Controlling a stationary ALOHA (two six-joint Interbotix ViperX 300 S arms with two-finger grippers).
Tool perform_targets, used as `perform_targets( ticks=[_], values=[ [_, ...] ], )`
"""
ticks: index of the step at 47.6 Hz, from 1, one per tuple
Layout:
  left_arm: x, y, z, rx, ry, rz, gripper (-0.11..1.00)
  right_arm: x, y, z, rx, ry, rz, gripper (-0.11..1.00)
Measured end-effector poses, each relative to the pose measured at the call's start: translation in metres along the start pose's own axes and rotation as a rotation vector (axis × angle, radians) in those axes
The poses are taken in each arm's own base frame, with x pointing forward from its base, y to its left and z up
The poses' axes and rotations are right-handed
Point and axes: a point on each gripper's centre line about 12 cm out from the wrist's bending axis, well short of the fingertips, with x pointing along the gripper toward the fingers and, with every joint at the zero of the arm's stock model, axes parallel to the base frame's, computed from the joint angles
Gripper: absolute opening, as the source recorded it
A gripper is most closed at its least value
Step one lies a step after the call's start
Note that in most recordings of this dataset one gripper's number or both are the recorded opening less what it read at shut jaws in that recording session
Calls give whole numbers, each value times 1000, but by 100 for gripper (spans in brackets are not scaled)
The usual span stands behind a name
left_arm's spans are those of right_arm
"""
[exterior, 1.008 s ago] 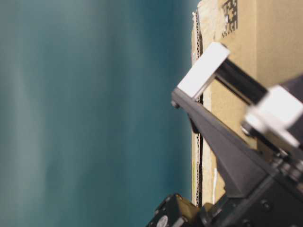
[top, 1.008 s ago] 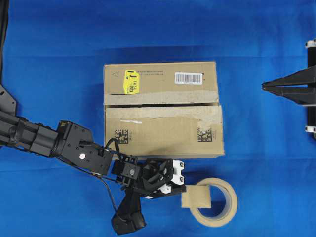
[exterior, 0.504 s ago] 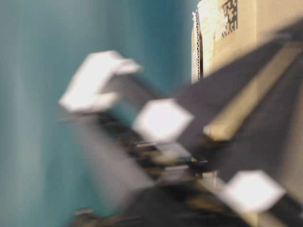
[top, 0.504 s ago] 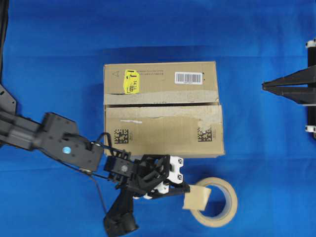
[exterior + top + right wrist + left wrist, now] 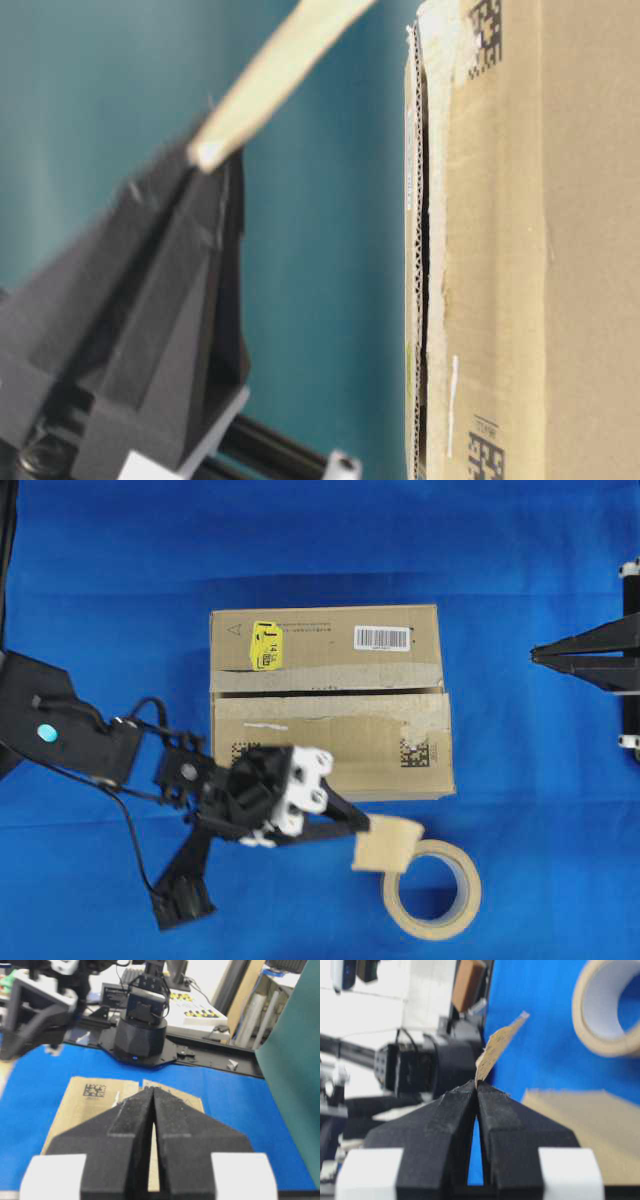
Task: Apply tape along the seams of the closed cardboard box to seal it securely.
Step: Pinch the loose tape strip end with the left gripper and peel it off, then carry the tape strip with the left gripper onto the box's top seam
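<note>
Overhead exterior: the left pincer [image 5: 362, 825] is clamped tight on the tape [image 5: 387, 844], holding it above the tape roll [image 5: 432, 889], just below the cardboard box [image 5: 330, 702] mid-desk [image 5: 520, 560]. Far right, the right pincer [image 5: 535, 655] is fully closed, empty.

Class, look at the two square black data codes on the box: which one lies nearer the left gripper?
The left-hand data code, beside the left gripper body; the other data code sits near the box's right edge.

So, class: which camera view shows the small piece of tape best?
Overhead: the tape shows its whole square face, pinched by the left gripper above the tape roll. The left wrist and table-level views see it edge-on; the right wrist view misses it.
</note>
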Motion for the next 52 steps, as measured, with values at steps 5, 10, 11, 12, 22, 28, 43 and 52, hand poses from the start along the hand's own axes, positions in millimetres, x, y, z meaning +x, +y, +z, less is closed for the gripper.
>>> perform_targets(
  ticks=[5, 10, 11, 12, 22, 28, 43, 52],
  values=[
    [-19, 3, -23, -11, 52, 16, 0, 0, 0, 0, -1, -2, 0, -1],
    [-39, 5, -50, -23, 120, 35, 0, 0, 0, 0, 0, 0, 2, -1],
    [-42, 5, -55, -26, 133, 37, 0, 0, 0, 0, -1, 2, 0, -1],
    [-46, 5, -60, -30, 146, 39, 0, 0, 0, 0, -1, 0, 0, -1],
    [-66, 6, -96, -64, 246, 53, 0, 1, 0, 0, 0, -2, 0, -1],
    [-66, 3, -98, -78, 254, 28, 0, 1, 0, -1, 0, 0, 0, -1],
    [-58, -29, -113, -191, 295, -54, 0, 3, 0, -4, -6, 12, 1, -1],
    [-55, -53, -128, -227, 335, -102, 0, 6, 0, -8, -6, 31, 2, -1]
  ],
)
